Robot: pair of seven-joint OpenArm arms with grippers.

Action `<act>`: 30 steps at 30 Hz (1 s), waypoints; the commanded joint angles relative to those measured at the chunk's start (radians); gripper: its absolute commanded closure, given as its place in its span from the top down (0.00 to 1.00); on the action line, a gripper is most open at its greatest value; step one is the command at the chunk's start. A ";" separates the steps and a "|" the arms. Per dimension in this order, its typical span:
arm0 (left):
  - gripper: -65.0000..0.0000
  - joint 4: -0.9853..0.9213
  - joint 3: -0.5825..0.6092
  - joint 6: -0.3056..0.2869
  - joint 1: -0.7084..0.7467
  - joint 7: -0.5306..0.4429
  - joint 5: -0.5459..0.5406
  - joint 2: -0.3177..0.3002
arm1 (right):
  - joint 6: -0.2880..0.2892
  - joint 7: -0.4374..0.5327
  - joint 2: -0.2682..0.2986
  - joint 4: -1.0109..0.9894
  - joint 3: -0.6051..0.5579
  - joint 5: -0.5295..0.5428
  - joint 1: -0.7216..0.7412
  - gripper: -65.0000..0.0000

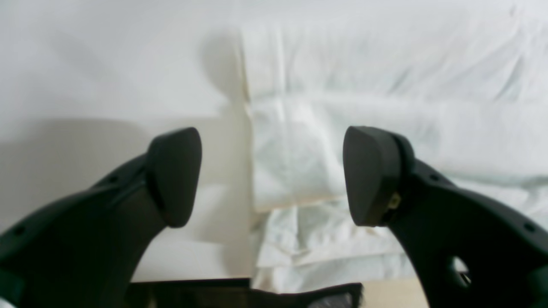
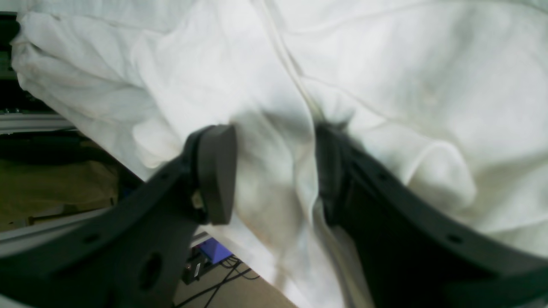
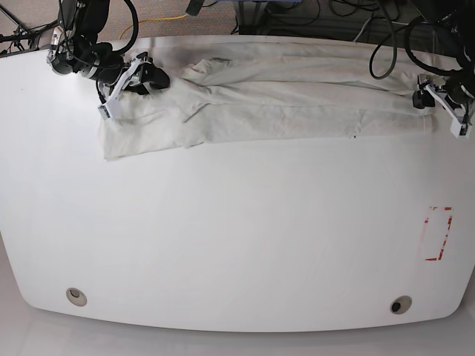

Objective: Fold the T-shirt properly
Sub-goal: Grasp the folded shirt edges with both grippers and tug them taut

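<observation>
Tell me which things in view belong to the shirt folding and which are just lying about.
Part of the job:
- T-shirt, lying in a long strip at the table's far side
- right gripper, jaws around a bunch of the shirt's cloth
- left gripper, jaws apart at the shirt's other end, holding nothing

Just lying about:
- red-outlined rectangle on the table
- cables behind the table

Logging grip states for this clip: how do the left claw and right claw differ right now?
The left claw stands wide open with nothing between its pads, while the right claw has a bunch of T-shirt cloth between its pads. The left claw hovers at the shirt's folded edge, above the table; the right claw sits in rumpled cloth near the other end. Both are dark with flat pads.
</observation>
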 commanded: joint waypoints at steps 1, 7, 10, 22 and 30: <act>0.74 -0.017 -0.007 -0.001 0.008 -0.020 -0.011 -0.025 | -0.009 -0.019 0.013 0.007 0.006 -0.025 -0.006 0.45; 0.74 -0.074 -0.003 -0.001 0.035 -0.059 -0.012 -0.025 | -0.009 -0.019 0.012 0.009 0.006 -0.025 -0.006 0.45; 0.74 -0.074 -0.001 -0.001 0.045 -0.059 -0.014 -0.023 | -0.009 -0.019 0.012 0.009 0.006 -0.025 -0.006 0.45; 0.40 -0.078 0.034 -0.001 0.065 -0.057 -0.009 -0.017 | -0.009 -0.017 0.012 0.009 0.010 -0.025 -0.006 0.45; 0.00 -0.064 0.027 -0.001 0.065 -0.056 -0.011 -0.005 | -0.009 -0.017 0.010 0.007 0.012 -0.025 -0.004 0.45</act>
